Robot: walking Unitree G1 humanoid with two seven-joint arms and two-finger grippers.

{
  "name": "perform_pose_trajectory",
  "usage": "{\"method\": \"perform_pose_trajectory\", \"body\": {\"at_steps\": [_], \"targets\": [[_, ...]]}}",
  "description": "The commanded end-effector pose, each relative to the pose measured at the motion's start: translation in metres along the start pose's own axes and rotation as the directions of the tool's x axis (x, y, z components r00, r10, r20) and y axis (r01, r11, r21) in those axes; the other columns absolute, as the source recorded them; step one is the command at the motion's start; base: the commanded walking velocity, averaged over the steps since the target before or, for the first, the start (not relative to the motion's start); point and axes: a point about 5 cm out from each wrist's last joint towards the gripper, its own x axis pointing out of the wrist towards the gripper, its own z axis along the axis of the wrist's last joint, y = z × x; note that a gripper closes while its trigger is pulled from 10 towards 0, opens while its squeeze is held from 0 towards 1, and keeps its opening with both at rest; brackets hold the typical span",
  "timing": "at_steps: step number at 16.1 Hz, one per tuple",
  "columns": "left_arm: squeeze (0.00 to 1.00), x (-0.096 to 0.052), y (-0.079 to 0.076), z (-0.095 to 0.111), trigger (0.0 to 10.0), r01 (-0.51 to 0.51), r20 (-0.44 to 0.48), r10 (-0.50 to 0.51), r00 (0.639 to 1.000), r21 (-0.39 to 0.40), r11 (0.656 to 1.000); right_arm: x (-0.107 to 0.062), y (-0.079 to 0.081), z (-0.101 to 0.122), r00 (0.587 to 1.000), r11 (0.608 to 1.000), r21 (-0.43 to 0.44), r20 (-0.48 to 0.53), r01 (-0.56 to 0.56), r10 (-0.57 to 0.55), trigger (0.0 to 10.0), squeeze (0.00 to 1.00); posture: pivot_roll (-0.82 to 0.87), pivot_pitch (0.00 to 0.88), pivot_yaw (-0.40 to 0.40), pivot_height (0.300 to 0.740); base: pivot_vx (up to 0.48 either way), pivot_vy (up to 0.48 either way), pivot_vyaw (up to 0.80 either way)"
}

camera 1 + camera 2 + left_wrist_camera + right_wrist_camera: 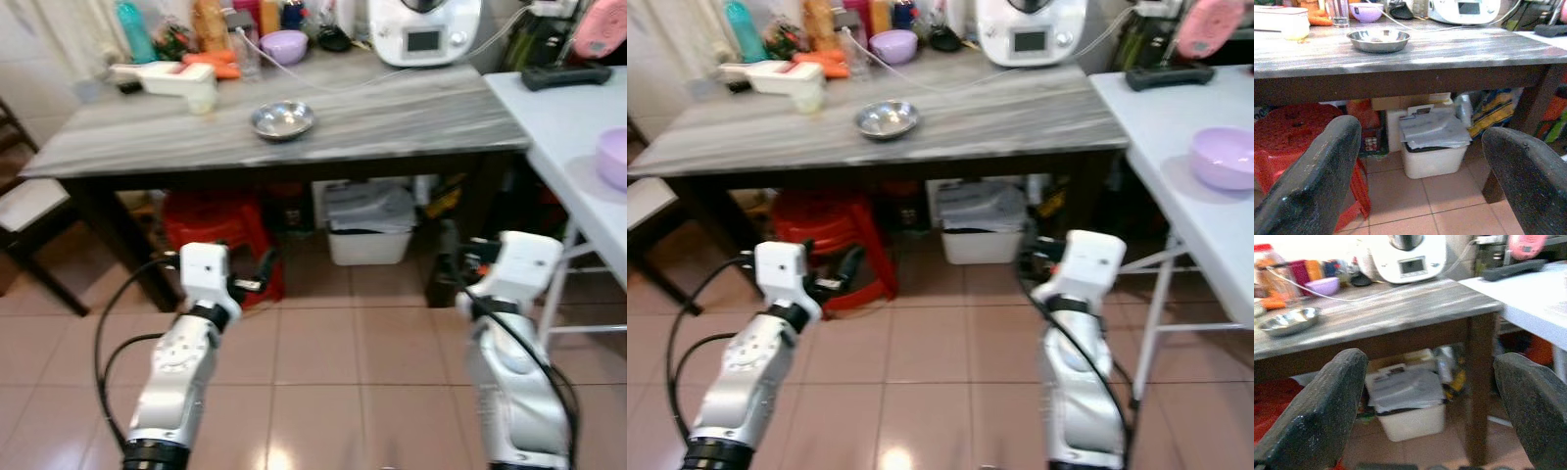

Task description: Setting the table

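1. My left gripper is held low in front of the grey wooden table, above the tiled floor; its two black fingers stand wide apart and hold nothing.
2. My right gripper is held at about the same height, near the table's right front leg; its fingers are likewise spread wide and empty.
3. The steel bowl rests on the tabletop near its front edge, left of centre, apart from the other items.
4. Along the back of the table: a white kitchen appliance with a small display, a purple bowl, a drinking glass and a long white container.
5. A second purple bowl sits on the white side table to my right, with a dark remote-like object behind it.
6. Under the grey table: a red plastic stool on the left and a white bin with a grey cover near the centre.
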Motion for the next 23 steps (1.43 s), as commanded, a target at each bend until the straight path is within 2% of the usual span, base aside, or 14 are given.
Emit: {"method": "perform_pose_trajectory", "body": {"at_steps": [1, 11, 23], "targets": [[0.00, 0.0022, -0.0017, 0.0015, 10.0, 0.007, 0.007, -0.007, 1.000, 0.007, 1.000, 0.0021, -0.0029, -0.0005, 1.000, 1.000, -0.015, -0.002, 0.008, -0.008, 10.0, 0.00, -0.14, 0.057, 0.093, 0.740, 0.000, -0.352, 0.00], [0.00, 0.0053, -0.0024, 0.0050, 10.0, 0.013, 0.023, -0.013, 1.000, 0.012, 1.000, 0.0036, 0.0014, -0.0003, 1.000, 1.000, 0.005, 0.006, -0.008, 0.008, 10.0, 0.00, -0.13, 0.050, 0.096, 0.740, 0.000, -0.352, 0.00], [0.00, 0.0043, -0.0070, 0.0033, 10.0, 0.029, 0.021, -0.029, 0.999, 0.009, 1.000, 0.0017, -0.0004, -0.0016, 1.000, 1.000, -0.022, 0.005, -0.003, 0.003, 10.0, 0.00, -0.14, 0.062, 0.095, 0.740, 0.000, -0.353, 0.00]]}}
